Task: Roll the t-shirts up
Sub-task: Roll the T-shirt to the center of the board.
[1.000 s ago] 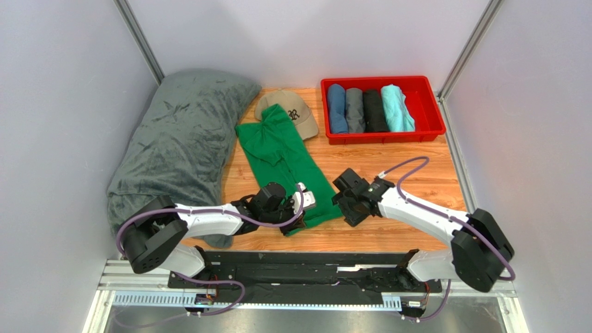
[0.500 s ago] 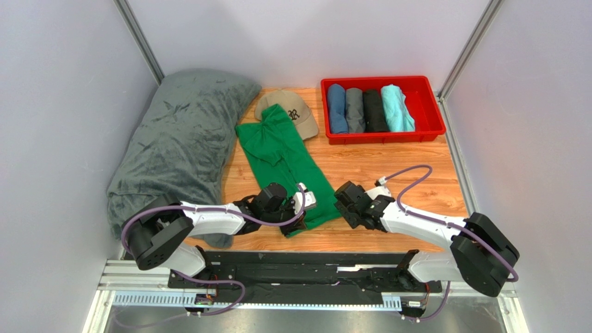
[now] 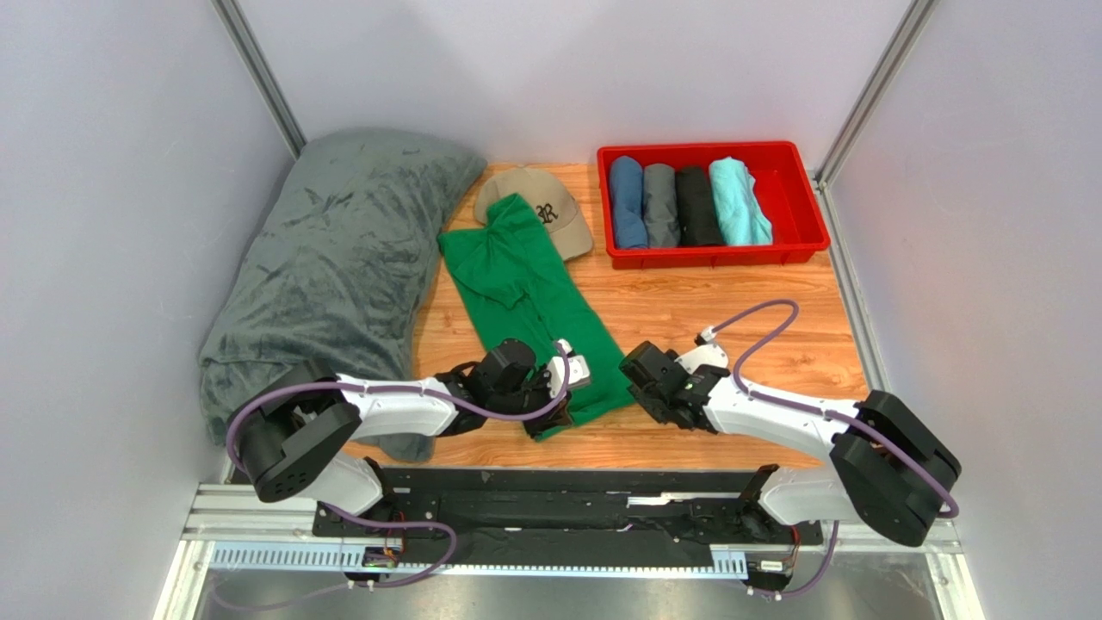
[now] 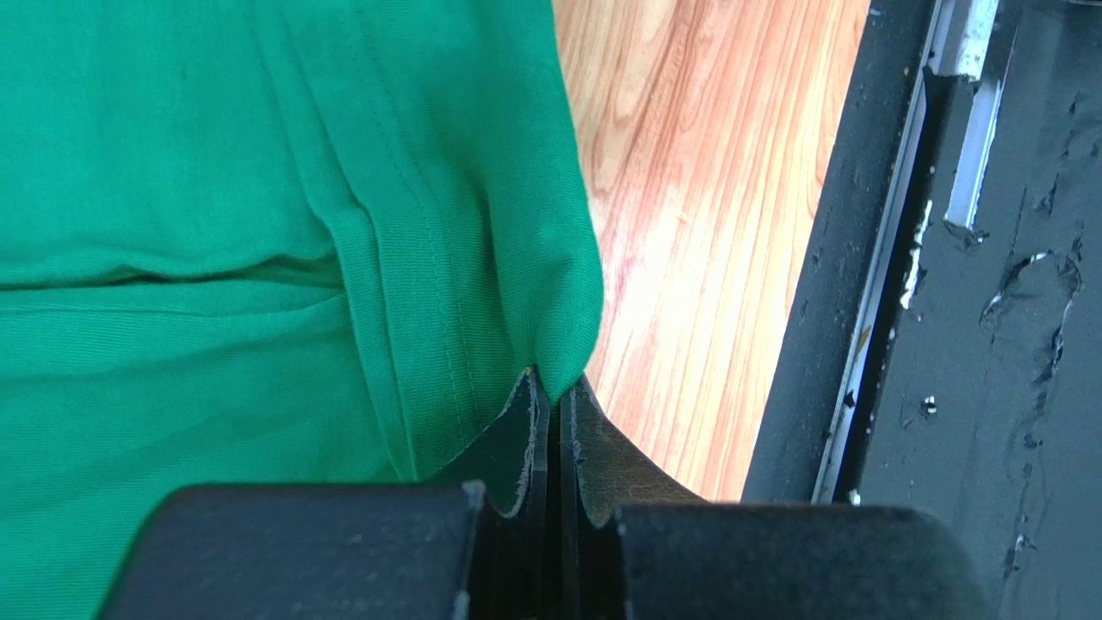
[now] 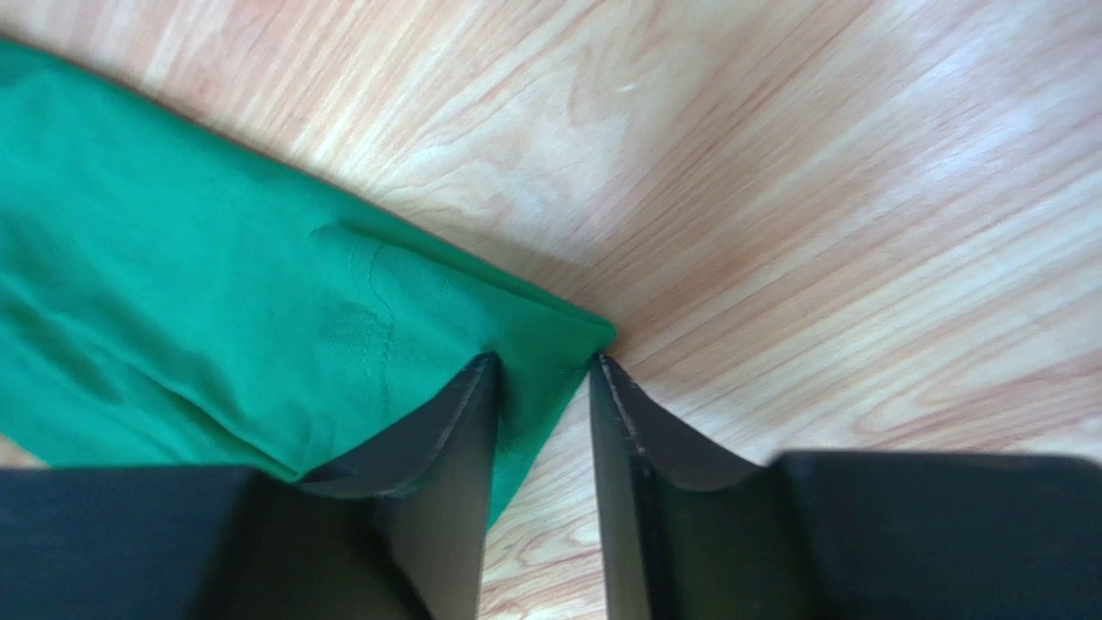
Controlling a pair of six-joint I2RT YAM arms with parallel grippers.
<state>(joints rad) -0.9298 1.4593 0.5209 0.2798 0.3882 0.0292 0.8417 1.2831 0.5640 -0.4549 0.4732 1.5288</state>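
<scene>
Left gripper [image 4: 552, 388]: pinching the left side of the near hem of the green t-shirt [image 3: 530, 297], jaws pressed together on the fabric.
Right gripper [image 5: 543, 368]: straddling the near-right hem corner, jaws standing apart with cloth between them, not visibly clamping yet.
Shirt position: lying flat and folded narrow on the table [image 3: 724, 317], running from the near edge toward the far left.
Handling: probably behaving light and limp, and tending to slip or bunch. The two hem corners look like the right holds for starting an even roll.
Surroundings: grey blanket [image 3: 330, 258] lying just left of the shirt. Tan cap [image 3: 550, 207] touching its far end, possibly getting in the roll's way. Red tray [image 3: 718, 257] holding four rolled shirts [image 3: 682, 204], sitting far right, well apart.
</scene>
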